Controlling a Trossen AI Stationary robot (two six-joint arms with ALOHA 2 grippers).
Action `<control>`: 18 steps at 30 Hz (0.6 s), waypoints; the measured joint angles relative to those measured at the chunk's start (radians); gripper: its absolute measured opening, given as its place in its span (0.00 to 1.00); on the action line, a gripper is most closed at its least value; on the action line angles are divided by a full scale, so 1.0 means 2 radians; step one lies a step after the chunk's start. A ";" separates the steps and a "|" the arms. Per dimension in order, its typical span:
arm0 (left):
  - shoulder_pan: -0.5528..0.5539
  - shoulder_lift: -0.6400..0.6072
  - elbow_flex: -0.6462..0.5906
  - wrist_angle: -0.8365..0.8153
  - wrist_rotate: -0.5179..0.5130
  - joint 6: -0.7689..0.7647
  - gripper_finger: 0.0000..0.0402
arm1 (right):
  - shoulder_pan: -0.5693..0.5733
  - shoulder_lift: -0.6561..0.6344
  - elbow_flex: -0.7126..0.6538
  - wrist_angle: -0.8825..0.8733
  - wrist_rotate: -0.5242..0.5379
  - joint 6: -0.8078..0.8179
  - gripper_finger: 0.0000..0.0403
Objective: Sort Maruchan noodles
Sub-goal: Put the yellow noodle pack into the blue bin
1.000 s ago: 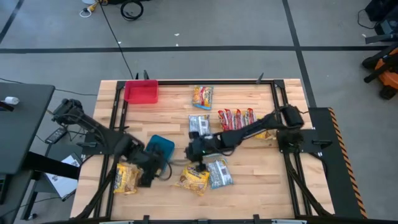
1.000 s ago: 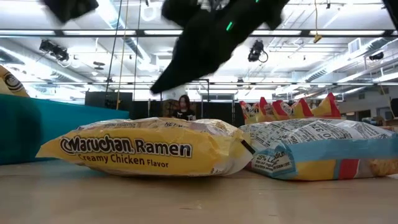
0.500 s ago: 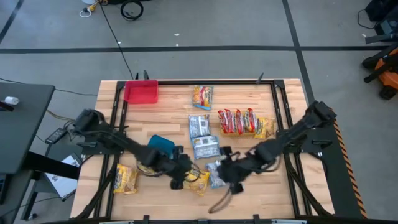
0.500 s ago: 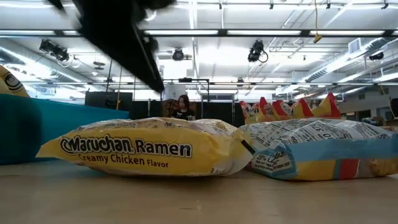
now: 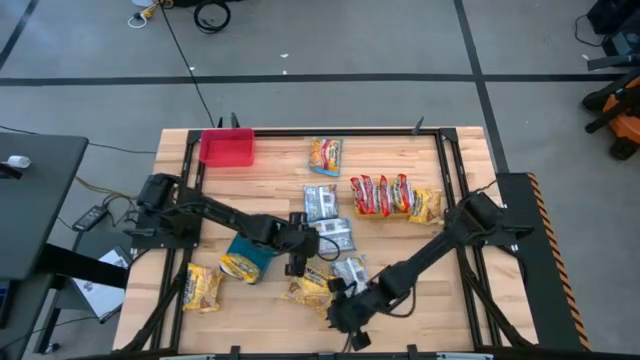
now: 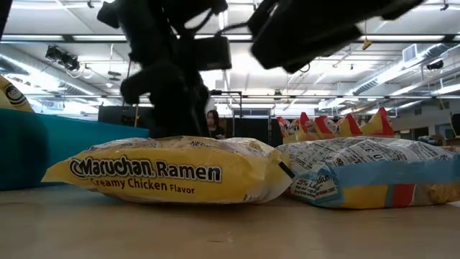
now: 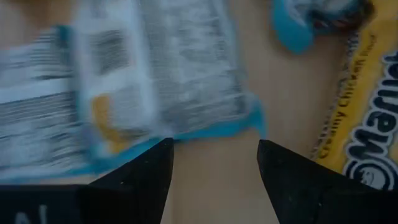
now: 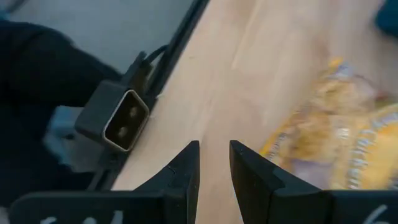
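High view shows the wooden table [image 5: 420, 260] with noodle packets spread over it. A yellow packet [image 5: 308, 288] lies near the front middle, with a silver and blue packet [image 5: 352, 272] touching it on one side. Two more silver and blue packets [image 5: 322, 202] lie in the middle. A row of red packets [image 5: 380, 194] stands beside another yellow packet [image 5: 424, 205]. One more yellow packet [image 5: 204, 287] lies at the front left, and a colourful packet [image 5: 325, 156] lies near the back. A red bin [image 5: 227, 148] sits at the back left corner. A blue bin [image 5: 252, 245] sits by the left arm, with a yellow packet [image 5: 240, 268] poking out of it.

The packets look light and thin. The plastic is smooth and may slip. The noodles inside are dry and could crack if squeezed hard. A good place to grab is across the short sides, near the middle, with a soft pinch.

The left gripper [image 5: 298, 256] hangs over bare wood just behind the yellow packet in the front middle. In the left wrist view its fingers [image 7: 146, 171] are wide apart and hold nothing. Bare wood shows between them.

The right gripper [image 5: 345, 318] is at the front edge of the table, past the yellow packet. In the right wrist view its fingers [image 8: 183, 171] stand only a little apart. Nothing is between them, and they touch no packet.
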 joint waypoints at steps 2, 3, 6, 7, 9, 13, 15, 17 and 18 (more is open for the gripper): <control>-0.005 0.013 0.000 -0.006 0.019 0.008 0.59 | -0.011 0.004 0.001 0.004 -0.012 0.000 0.23; -0.007 0.019 0.000 -0.006 0.032 0.009 0.59 | -0.015 0.007 0.002 -0.007 -0.011 0.000 0.23; -0.019 0.028 0.000 -0.017 0.081 0.007 0.59 | -0.031 0.014 -0.001 -0.054 -0.007 0.008 0.23; -0.024 0.027 0.000 -0.021 0.094 0.005 0.59 | -0.035 0.014 -0.003 -0.062 0.000 0.017 0.23; -0.038 0.023 0.000 -0.031 0.108 -0.007 0.59 | -0.043 0.011 -0.007 -0.082 0.025 0.034 0.23; -0.067 0.002 0.004 -0.055 0.130 -0.034 0.59 | -0.054 0.011 -0.010 -0.137 0.094 0.036 0.23; -0.080 -0.005 0.008 -0.062 0.144 -0.047 0.59 | -0.060 0.011 -0.010 -0.159 0.145 0.038 0.23; -0.094 -0.010 0.013 -0.056 0.153 -0.051 0.59 | -0.066 0.008 -0.010 -0.185 0.191 0.045 0.23; -0.101 -0.013 0.017 -0.057 0.151 -0.052 0.59 | -0.068 0.005 -0.010 -0.191 0.206 0.050 0.23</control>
